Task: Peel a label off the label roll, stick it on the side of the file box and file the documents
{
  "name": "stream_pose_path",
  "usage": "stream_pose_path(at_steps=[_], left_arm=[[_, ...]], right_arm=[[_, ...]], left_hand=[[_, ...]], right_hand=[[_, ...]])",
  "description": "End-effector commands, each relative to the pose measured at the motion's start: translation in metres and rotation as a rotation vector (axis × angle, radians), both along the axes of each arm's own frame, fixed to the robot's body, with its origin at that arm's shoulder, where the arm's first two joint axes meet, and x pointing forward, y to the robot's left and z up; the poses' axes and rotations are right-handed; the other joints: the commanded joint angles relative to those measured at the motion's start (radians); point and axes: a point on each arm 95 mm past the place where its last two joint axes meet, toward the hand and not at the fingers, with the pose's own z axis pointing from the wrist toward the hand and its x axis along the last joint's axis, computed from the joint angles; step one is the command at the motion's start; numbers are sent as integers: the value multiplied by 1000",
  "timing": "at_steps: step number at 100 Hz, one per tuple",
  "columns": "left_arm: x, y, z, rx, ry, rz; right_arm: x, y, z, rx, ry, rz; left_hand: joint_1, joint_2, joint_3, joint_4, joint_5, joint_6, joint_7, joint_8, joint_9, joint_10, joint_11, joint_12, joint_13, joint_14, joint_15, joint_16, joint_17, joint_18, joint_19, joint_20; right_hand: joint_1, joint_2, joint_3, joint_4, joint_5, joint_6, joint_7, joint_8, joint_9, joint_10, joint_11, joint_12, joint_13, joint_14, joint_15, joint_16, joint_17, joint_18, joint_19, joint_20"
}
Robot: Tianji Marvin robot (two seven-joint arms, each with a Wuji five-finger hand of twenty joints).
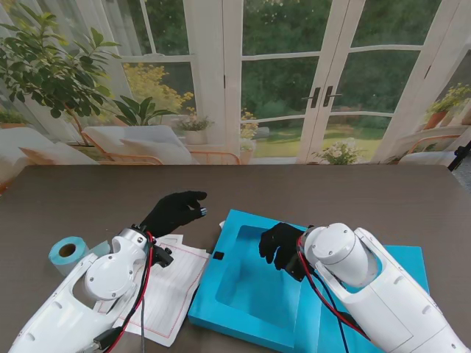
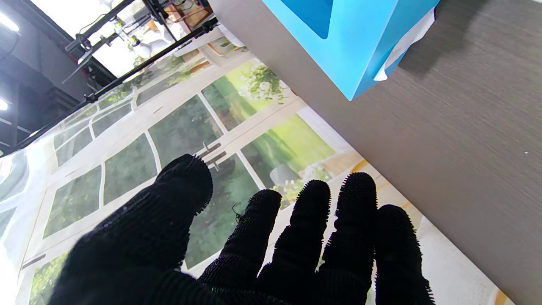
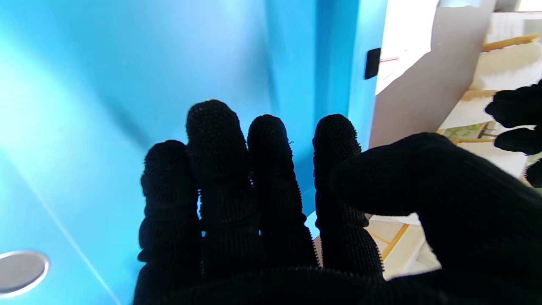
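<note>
File box (image 1: pixel 254 294) lies open on the counter (image 1: pixel 88 198); light, stiff card, best gripped by its rim. Right hand (image 1: pixel 281 246) hovers inside, fingers spread, empty. Left hand (image 1: pixel 173 212) spread, empty, above documents (image 1: pixel 173 290)

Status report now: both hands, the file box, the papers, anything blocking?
Left hand open, raised over table. Right hand open, inside file box. Papers still outside, left of box, partly under left arm. Label roll far left. No blockage seen.

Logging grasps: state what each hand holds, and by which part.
Nothing: left hand hovers open above the table; right hand is open over the file box.
</note>
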Motion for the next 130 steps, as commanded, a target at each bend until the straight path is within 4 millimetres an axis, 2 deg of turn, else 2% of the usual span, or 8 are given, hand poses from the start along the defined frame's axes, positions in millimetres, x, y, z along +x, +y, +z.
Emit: stream_pose_path(at_steps=[1,8,18,42,59,75,83,130], left_arm=[[-2,-2,-2,4,13,-15],[-3,-2,-2,2,14,-14],[-3,-2,-3,2,16,-13],[-6,-1,-4,6,17,-11],[-7,0,-5,12,17,-10],[-8,0,-5,15,19,-13],[-9,1,-6,15,19,-13],[-14,5,-5,40,34,-10]], right_arm=[[1,1,-6,3,5,5],[3,0,-8,-35,-28,23],[5,0,-11,-100,-85,54],[9,-2,-21,-231,-194,110],[14,-5,-27,-335,-234,170],[20,-10,-32,-438,-267,237],[24,-13,-34,-478,-282,262],[42,-17,-33,-528,-395,269]], left_hand=[[-28,34,-17,23,8,2,-13,4,17,-4,-9,-3,-16,47,1,-3,-30,-27,-20,-5],[-27,34,-16,23,10,3,-13,4,18,-3,-9,-3,-16,49,0,-3,-30,-27,-20,-5],[-28,34,-16,23,11,4,-13,5,18,-3,-9,-3,-16,49,0,-3,-30,-27,-20,-5],[-28,35,-15,23,14,3,-13,5,20,-2,-9,-2,-17,49,-1,-4,-30,-27,-20,-5],[-28,37,-16,23,15,1,-12,6,21,-3,-9,-2,-18,49,-7,-7,-30,-27,-20,-5],[-28,37,-18,23,16,3,-12,6,22,-3,-8,-2,-18,49,-9,-8,-30,-27,-20,-5],[-28,38,-18,23,16,2,-13,6,23,-2,-8,-2,-18,49,-9,-8,-30,-27,-20,-4],[-32,45,-25,23,45,12,-2,10,51,7,0,0,-2,59,-6,-7,-21,-13,-25,-6]], right_hand=[[-47,19,-4,-37,-35,-30,-59,-32,3,-25,-23,1,14,-1,-5,-4,-104,-2,-6,-10],[-78,57,-25,-77,-57,-14,-174,-67,-18,-24,-50,-17,-11,5,-29,-8,-118,2,-12,-8],[-109,105,-62,-118,-78,-2,-309,-77,-55,-26,-83,-57,-44,9,-70,-14,-137,5,-22,-2],[-169,224,-126,-202,-135,-13,-436,-5,-145,-33,-182,-164,-153,22,-265,-74,-213,19,-120,-28],[-216,303,-155,-248,-190,-37,-475,17,-225,-44,-274,-266,-261,23,-473,-167,-310,15,-286,-120],[-245,335,-169,-272,-275,-71,-516,-3,-323,-68,-322,-331,-352,9,-602,-236,-369,0,-384,-181],[-258,348,-175,-280,-306,-83,-529,-13,-357,-81,-329,-343,-379,-2,-627,-250,-379,-8,-396,-189],[-260,331,-168,-287,-325,-104,-516,-32,-409,-122,-309,-360,-385,-34,-619,-257,-382,-27,-396,-188]])
